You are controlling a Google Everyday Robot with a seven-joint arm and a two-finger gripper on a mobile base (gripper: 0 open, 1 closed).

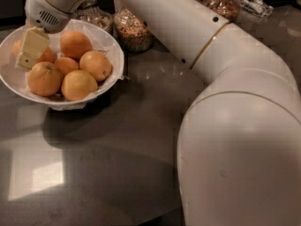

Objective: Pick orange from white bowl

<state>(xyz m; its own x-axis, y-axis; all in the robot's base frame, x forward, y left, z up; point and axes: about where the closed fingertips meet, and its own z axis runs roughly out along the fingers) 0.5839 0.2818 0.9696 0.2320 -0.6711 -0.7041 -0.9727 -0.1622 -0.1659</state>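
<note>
The white bowl (115, 62) with crinkled white lining stands at the left of the dark counter and holds several orange fruits. The orange (75, 44), deep orange, lies at the back middle of the bowl. A paler yellowish fruit (79, 84) lies at the front. My gripper (29, 53), cream-coloured, reaches down into the bowl's left side, just left of the orange and partly covering a smaller fruit (47, 56). It is beside the orange; I cannot tell whether it touches it.
Glass jars of grain and nuts (134, 29) (96, 18) stand right behind the bowl, another (223, 4) at the far back right. My white arm (225, 79) spans the right half of the view over the dark counter (108, 164).
</note>
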